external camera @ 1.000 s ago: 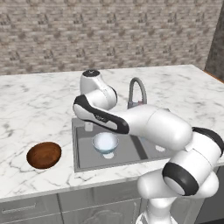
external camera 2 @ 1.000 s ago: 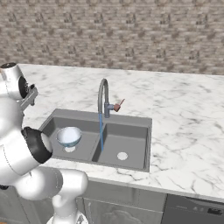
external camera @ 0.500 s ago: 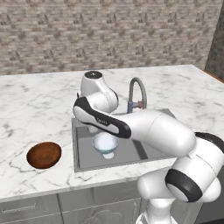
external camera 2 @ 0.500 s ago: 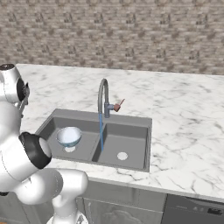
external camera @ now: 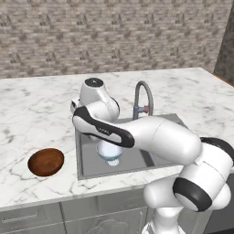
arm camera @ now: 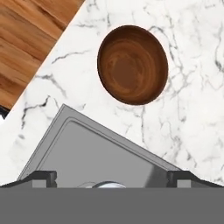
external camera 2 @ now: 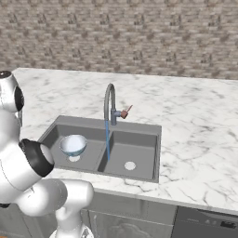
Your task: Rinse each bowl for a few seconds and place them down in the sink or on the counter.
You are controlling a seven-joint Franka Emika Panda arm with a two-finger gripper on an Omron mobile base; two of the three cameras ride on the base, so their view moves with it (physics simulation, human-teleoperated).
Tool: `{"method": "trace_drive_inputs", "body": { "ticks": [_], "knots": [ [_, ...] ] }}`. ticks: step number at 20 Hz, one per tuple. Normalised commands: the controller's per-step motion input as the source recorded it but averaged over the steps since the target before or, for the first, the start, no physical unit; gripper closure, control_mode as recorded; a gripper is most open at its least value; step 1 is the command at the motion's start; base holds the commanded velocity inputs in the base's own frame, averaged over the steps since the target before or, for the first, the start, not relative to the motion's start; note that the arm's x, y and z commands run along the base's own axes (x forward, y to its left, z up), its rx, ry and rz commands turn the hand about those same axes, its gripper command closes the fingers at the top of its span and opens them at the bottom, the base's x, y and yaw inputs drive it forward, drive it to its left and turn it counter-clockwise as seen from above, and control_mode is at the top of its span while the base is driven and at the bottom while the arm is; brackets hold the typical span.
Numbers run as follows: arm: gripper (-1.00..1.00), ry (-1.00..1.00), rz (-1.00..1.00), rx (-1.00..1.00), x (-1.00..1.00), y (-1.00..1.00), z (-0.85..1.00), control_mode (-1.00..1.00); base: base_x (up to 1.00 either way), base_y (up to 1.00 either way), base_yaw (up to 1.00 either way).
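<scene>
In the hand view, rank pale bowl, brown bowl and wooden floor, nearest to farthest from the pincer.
1. Pale bowl, under the pincer.
2. Brown bowl, on the counter.
3. Wooden floor, past the counter's edge.

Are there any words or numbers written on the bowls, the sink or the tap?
None: no words, numbers or signs can be read anywhere. The brown bowl, the pale bowl, the sink, the tap and the marble counter are all bare.
</scene>
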Motion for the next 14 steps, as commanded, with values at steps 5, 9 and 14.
{"method": "trace_drive_inputs", "body": {
  "ticks": [5, 9, 14],
  "knots": [
    [-1.00, -0.03, 0.24, -0.03, 0.03, 0.31, -0.03, -1.00, 0.00, 0.00, 0.00],
    [-1.00, -0.03, 0.26, 0.00, 0.00, 0.14, -0.05, -1.00, 0.00, 0.00, 0.00],
    [-1.00, -0.03, 0.25, -0.01, -0.03, 0.09, -0.12, -1.00, 0.00, 0.00, 0.00]
  ]
}}
